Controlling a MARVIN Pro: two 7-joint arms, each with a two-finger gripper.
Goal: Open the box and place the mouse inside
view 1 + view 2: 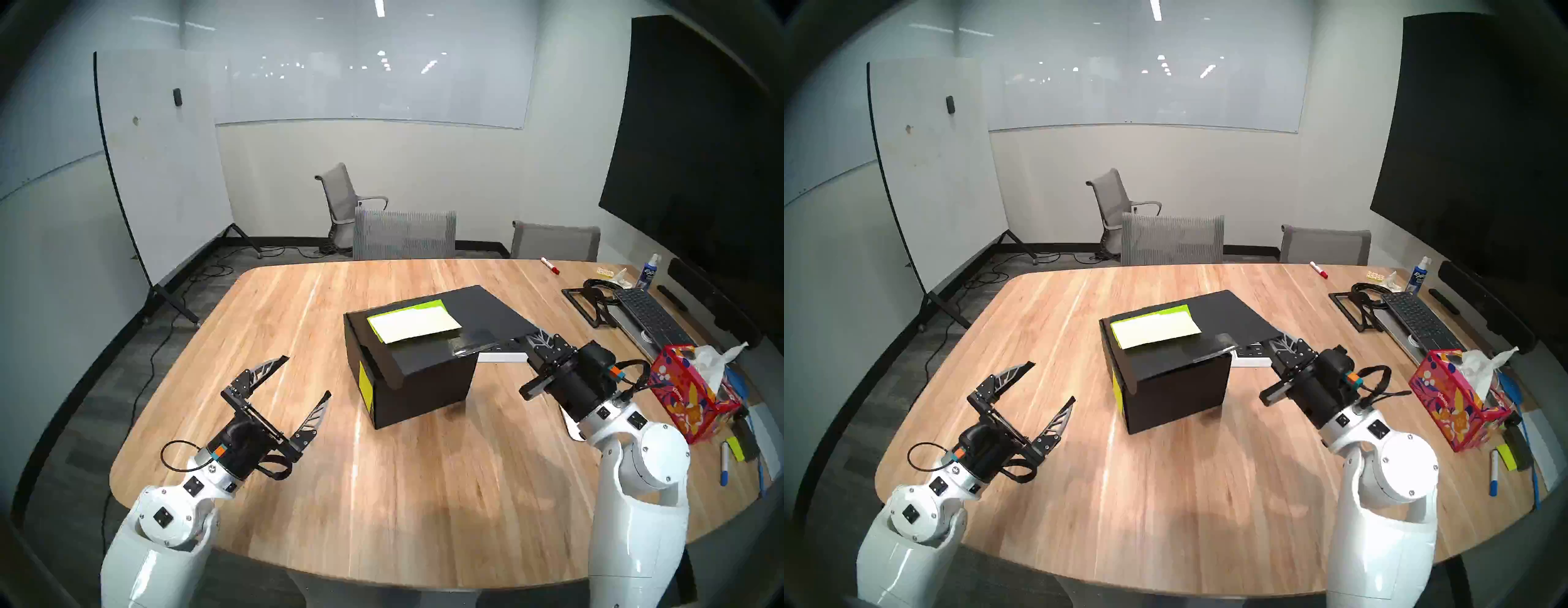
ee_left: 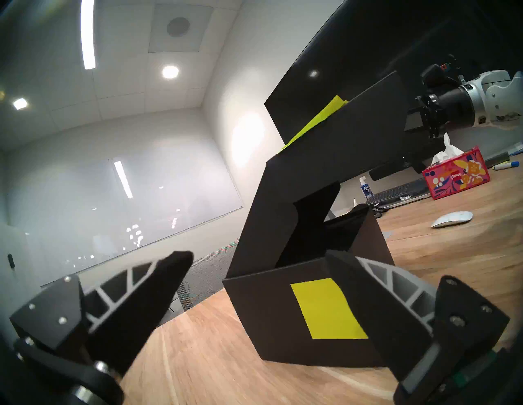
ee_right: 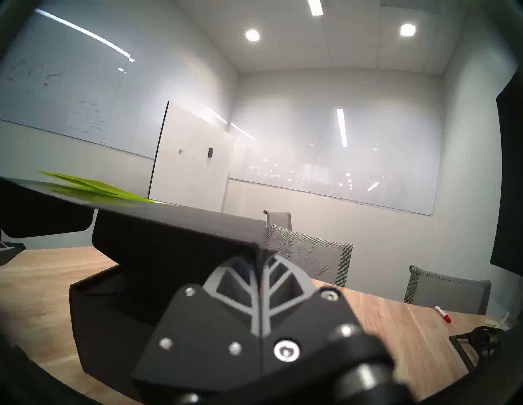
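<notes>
Left gripper (image 1: pixel 299 384): mine, fingers spread, empty, waiting. Right gripper (image 3: pixel 261 261): clenched on box (image 1: pixel 418 375) flap lid (image 3: pixel 181 226), raising it. Mouse (image 2: pixel 452 219): on table (image 1: pixel 382 488) beside box, not yet inside.

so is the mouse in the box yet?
No, in the left wrist view the white mouse lies on the table beside the box, whose lid is only part raised.

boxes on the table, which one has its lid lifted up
The black box with yellow sticky notes: the right gripper is pinching its flap lid, raised off the body. The red floral tissue box only has tissue poking out.
</notes>
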